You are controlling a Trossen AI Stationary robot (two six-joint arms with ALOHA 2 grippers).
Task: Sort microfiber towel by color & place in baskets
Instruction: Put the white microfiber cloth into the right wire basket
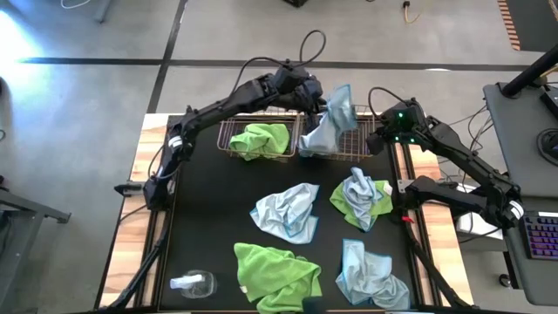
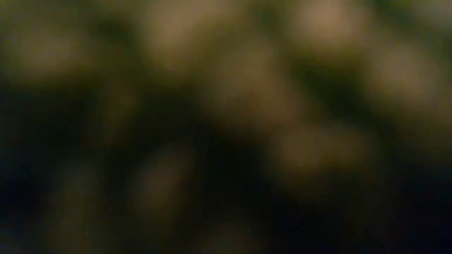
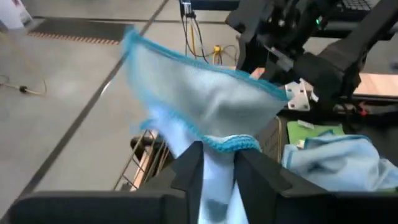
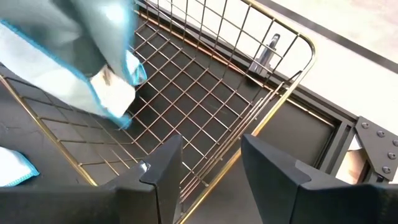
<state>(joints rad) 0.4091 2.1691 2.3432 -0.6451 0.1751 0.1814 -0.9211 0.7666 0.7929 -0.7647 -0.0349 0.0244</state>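
Over right basket (image 1: 344, 131), blue towel (image 1: 327, 122) between left gripper (image 1: 314, 103) fingers.

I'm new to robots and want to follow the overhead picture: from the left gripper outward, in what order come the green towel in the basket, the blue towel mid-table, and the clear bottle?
From the left gripper:
1. Green towel in the basket, far side, left basket.
2. Blue towel mid-table, centre.
3. Clear bottle, near left corner.

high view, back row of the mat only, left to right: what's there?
Left basket holding a green towel → left gripper with a blue towel hanging from it over the right basket → right gripper.
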